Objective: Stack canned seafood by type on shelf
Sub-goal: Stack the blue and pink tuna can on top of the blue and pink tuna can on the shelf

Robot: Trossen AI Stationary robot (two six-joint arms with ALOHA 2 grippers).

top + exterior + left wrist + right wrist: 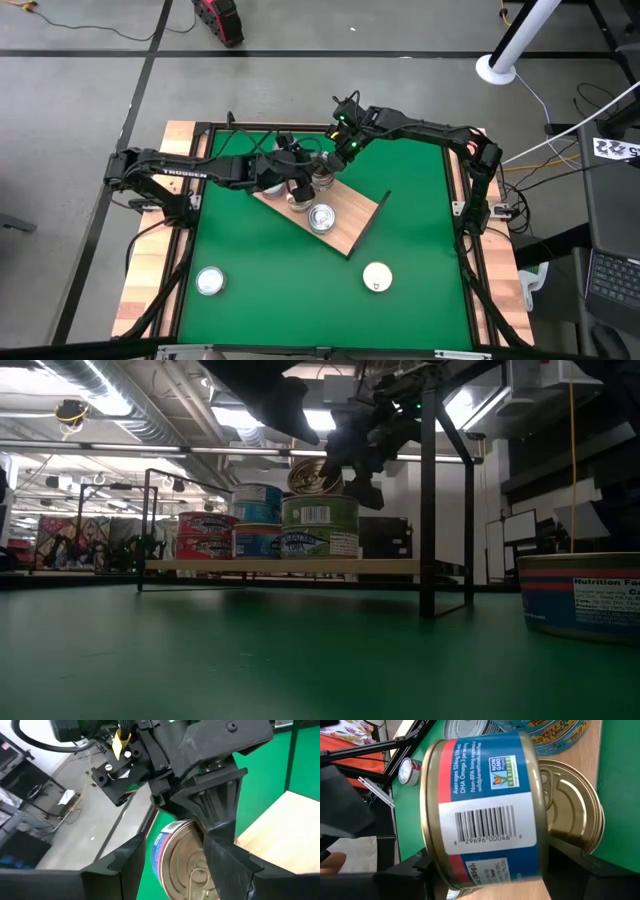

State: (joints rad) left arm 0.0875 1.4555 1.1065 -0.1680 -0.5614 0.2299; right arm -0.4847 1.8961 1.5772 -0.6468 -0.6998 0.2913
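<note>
Right claw [485, 880] pinches a blue-red tin [482, 807], tilted over a gold-lidded can [572, 807] on the shelf [350, 225], probably to stack by type. Left claw [170, 870] half open beside it.

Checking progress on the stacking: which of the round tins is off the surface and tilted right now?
The gold-lidded blue-and-red tin gripped in the right claw, tipped above the stacked tins; the others sit flat.
</note>
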